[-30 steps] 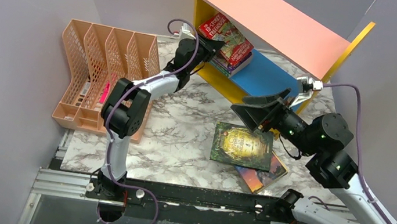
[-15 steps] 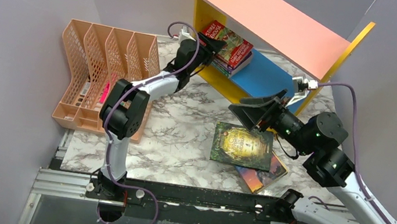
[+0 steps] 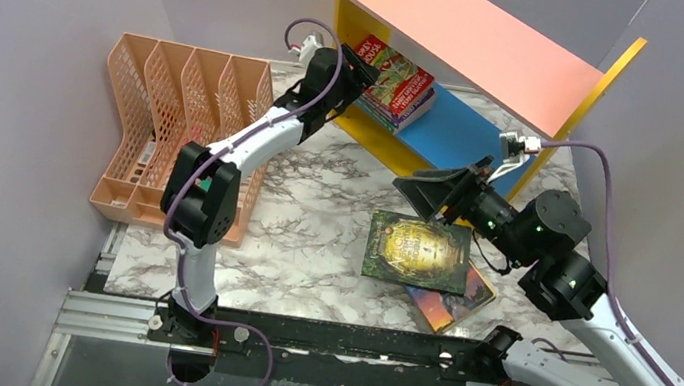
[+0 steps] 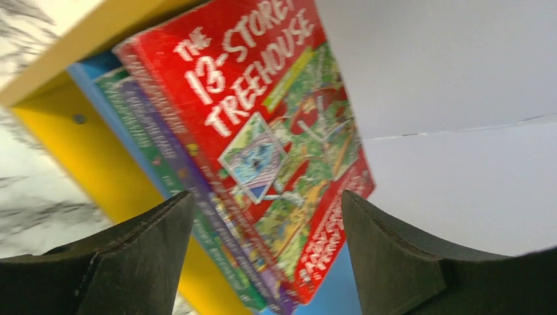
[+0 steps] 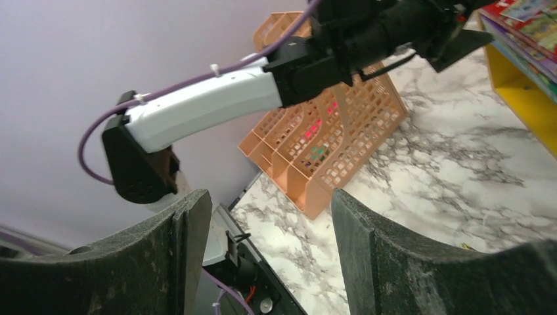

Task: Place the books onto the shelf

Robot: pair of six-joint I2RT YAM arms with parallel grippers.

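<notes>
The left gripper (image 4: 266,216) is held open, the stacked books (image 4: 263,111) framed between its fingers. The right gripper (image 3: 441,195) is spread open above a green-gold book (image 3: 417,251).

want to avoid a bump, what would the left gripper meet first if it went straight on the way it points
Most likely the red Treehouse book atop the stack on the shelf's blue board. The left gripper points at its cover, jaws open. Depth is hard to judge.

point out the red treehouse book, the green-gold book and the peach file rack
red Treehouse book (image 4: 263,138): left wrist view, middle of front cover
green-gold book (image 3: 417,252): top external view, centre of cover
peach file rack (image 3: 143,105): top external view, mesh divider wall
</notes>
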